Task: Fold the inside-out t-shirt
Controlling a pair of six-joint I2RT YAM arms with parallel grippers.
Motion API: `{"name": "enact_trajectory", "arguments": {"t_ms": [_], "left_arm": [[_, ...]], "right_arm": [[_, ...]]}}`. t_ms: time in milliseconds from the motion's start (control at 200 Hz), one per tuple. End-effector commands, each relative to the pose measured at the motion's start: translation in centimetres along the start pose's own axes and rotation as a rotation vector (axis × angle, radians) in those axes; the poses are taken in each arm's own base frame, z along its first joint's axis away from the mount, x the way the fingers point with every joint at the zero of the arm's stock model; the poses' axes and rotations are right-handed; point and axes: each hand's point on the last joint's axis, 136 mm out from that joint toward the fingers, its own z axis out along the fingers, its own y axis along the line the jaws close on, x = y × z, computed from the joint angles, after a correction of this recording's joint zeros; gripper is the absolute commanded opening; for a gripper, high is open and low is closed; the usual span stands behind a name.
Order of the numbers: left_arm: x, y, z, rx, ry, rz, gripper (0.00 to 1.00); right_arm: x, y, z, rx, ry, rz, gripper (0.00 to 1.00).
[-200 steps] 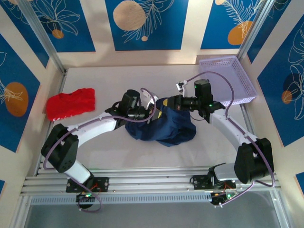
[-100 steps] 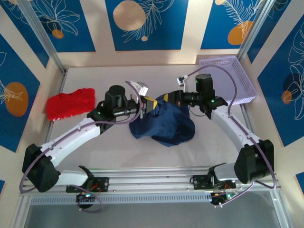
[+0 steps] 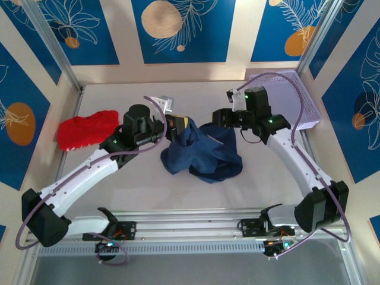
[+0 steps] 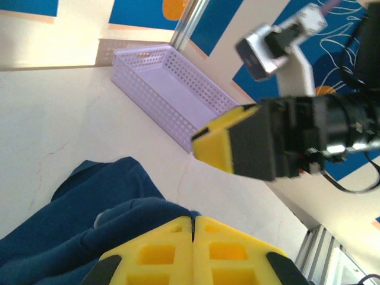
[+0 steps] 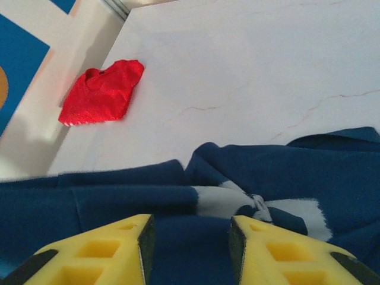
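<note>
What worries me is the left pincer (image 3: 178, 124). Its jaws are pressed together on what seems to be only one small fold of the inside-out t-shirt (image 3: 205, 157). The rest of the cloth hangs down from this point into a crumpled heap on the table (image 3: 178, 193). If the arm pulls up or sideways, I think the thin fold can slip out, or the whole bundle can drag and twist instead of spreading flat. The right pincer (image 3: 218, 116) has its jaws partly apart with nothing between them. It hovers just over the far edge of the shirt, and closing there without care may catch two layers together. The shirt lies in the middle of the table, between the two pincers, well apart from the red garment (image 3: 88, 129) and the lilac basket (image 3: 310, 113).
</note>
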Motion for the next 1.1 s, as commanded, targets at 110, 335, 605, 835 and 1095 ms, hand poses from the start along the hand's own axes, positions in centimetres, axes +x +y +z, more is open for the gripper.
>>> {"name": "enact_trajectory", "arguments": {"t_ms": [110, 335, 605, 835, 1095], "left_arm": [[-0.9, 0.0, -0.2, -0.021, -0.023, -0.021, 0.0], [-0.8, -0.1, 0.0, -0.014, -0.015, -0.022, 0.0], [-0.5, 0.0, 0.0, -0.013, -0.014, -0.022, 0.0], [-0.9, 1.7, -0.9, -0.123, -0.039, 0.002, 0.0], [-2.7, 10.2, -5.2, -0.349, -0.141, -0.153, 0.0]], "right_arm": [[4.5, 5.3, -0.1, -0.174, 0.01, -0.109, 0.41], [7.0, 7.6, 2.1, -0.253, 0.027, -0.109, 0.37], [5.9, 6.5, 5.2, -0.204, 0.02, -0.035, 0.4], [5.6, 5.0, 4.4, -0.151, -0.017, -0.04, 0.0], [6.8, 4.2, 0.8, -0.263, -0.039, -0.06, 0.0]]}}
